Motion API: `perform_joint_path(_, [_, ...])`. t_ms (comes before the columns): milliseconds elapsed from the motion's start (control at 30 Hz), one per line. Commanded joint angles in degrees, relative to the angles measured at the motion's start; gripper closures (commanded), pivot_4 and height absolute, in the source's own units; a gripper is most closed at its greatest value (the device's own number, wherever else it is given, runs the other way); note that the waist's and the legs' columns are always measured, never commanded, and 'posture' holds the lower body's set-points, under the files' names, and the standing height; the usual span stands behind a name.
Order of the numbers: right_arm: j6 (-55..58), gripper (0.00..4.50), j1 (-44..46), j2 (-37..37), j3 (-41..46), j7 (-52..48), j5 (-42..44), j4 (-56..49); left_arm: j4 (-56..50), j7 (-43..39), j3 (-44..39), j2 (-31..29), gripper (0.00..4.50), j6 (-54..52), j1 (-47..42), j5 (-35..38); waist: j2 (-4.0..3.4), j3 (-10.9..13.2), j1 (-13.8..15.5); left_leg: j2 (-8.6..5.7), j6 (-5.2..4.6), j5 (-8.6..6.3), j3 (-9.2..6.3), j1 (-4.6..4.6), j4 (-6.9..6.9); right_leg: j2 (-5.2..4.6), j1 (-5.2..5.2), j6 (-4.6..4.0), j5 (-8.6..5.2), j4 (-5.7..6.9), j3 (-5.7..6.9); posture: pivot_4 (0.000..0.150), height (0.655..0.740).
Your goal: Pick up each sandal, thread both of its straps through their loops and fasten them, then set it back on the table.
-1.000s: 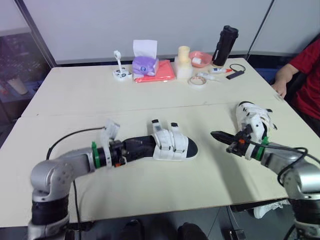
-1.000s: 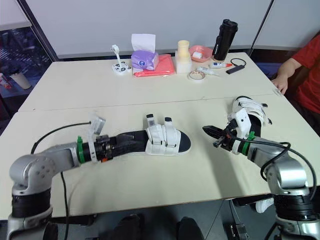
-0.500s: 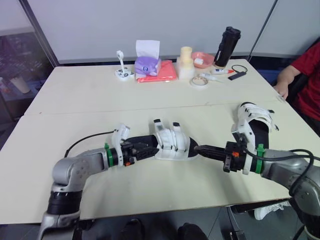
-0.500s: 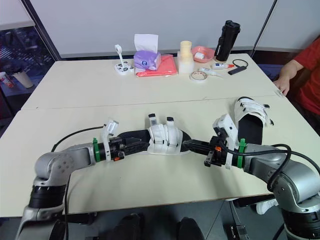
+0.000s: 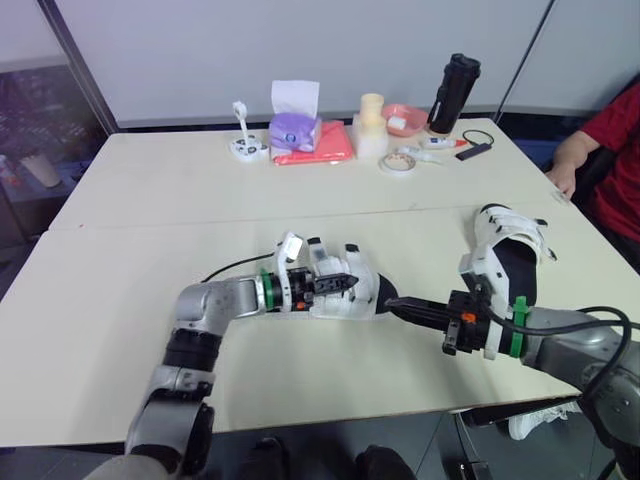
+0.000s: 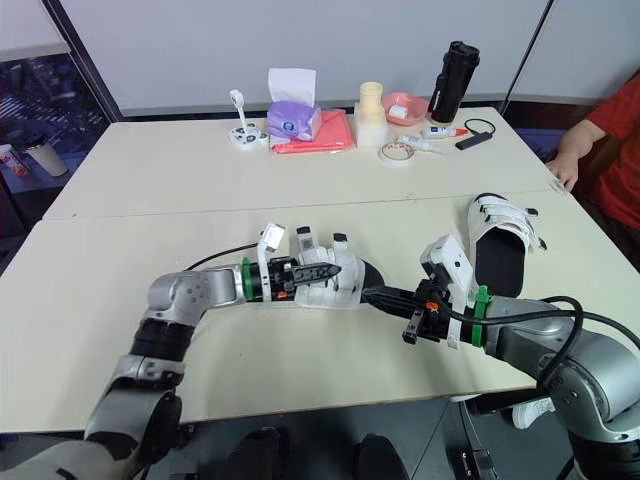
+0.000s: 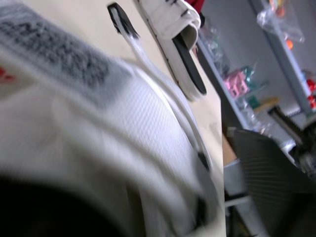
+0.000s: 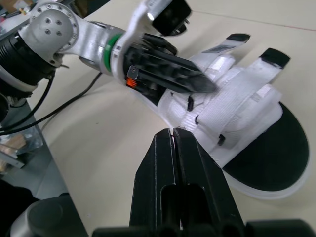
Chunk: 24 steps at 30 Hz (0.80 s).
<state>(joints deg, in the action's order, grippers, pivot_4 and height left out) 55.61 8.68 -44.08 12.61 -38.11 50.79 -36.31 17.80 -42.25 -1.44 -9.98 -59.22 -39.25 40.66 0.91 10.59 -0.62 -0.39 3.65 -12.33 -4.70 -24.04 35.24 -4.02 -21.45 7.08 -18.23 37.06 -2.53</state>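
Plainly found the right gripper with its fingers pressed together and empty, tip just beside the toe of the near sandal. Saw the left gripper lying across that sandal's white straps, fingers still well apart; could not make out any strap pinched between them. Placed the sandal midway along the table, nearer the front edge, sole flat, two strap tips standing up loose. Judged it light, with a bendy sole and limp fabric straps, so likely to slide if pushed; reckoned the best hold to be a strap's free tip, with the other gripper pinning the sole. Spotted the second sandal toward the right edge, well apart. Counted a tissue box, black bottle, pink bowl and tape roll along the far edge, out of the way. Noted a person's hand by the far right corner. Marked the cable trailing beside the left arm as the likeliest snag.
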Motion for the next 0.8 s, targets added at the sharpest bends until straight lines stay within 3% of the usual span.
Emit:
perform_joint_path(33, [-1.5, 4.5, -0.9, -0.5, 1.5, 0.6, 0.4, -2.2, -2.0, -0.5, -1.1, 1.3, 2.93, 0.6, -0.8, 1.1, 0.0, 0.0, 0.0, 0.0, 0.0, 0.0, 0.0, 0.0, 0.0, 0.0, -0.01, 0.01, 0.0, 0.0, 0.0, 0.15, 0.74])
perform_joint_path(133, [-2.0, 4.5, -1.7, -0.5, 1.5, 1.1, 0.4, -2.2, -4.9, 0.0, -0.4, 2.2, 4.41, 0.1, 0.2, 1.4, -0.01, 0.0, 0.0, 0.0, 0.0, 0.0, 0.0, 0.0, 0.0, 0.0, 0.0, 0.01, -0.01, 0.01, 0.0, 0.15, 0.74])
perform_joint_path(267, [-3.5, 4.5, -1.4, 0.2, 1.1, 2.2, -1.3, -0.3, -6.8, 6.9, -6.0, 8.0, 4.47, 3.5, -2.3, 3.8, 0.0, 0.0, 0.5, -0.02, 0.0, 0.0, -0.02, 0.0, 0.08, -0.02, 0.03, 0.01, -0.01, 0.04, 0.0, 0.15, 0.74])
perform_joint_path(433, [-7.9, 4.5, 1.0, 2.5, 0.1, 5.2, -7.1, 6.2, -2.2, 21.6, -13.8, 18.9, 4.47, 22.1, -10.2, 0.3, 0.12, 0.1, 1.5, -0.04, -0.01, -0.01, -0.09, -0.24, 0.44, -0.04, -0.02, 0.04, 0.01, 0.09, 0.07, 0.15, 0.74])
perform_joint_path(600, [-11.4, 4.5, 4.4, 4.6, -1.4, 6.9, -11.6, 10.5, 11.6, 36.3, -20.2, 27.1, 4.47, 45.3, -19.4, -2.2, 0.09, 0.1, 1.0, -0.07, -0.07, -0.04, 0.0, -0.25, 0.51, -0.02, -0.06, 0.06, 0.02, 0.08, -0.01, 0.15, 0.74])
perform_joint_path(800, [-12.4, 4.5, 6.2, 6.0, -2.2, 7.6, -13.5, 11.5, 34.0, 45.0, -26.6, 28.2, 4.47, 62.8, -29.0, -1.2, 0.23, 0.1, 1.9, -0.13, -0.09, -0.05, -0.04, -0.48, 0.62, -0.04, -0.2, 0.11, 0.01, 0.1, 0.04, 0.15, 0.74])
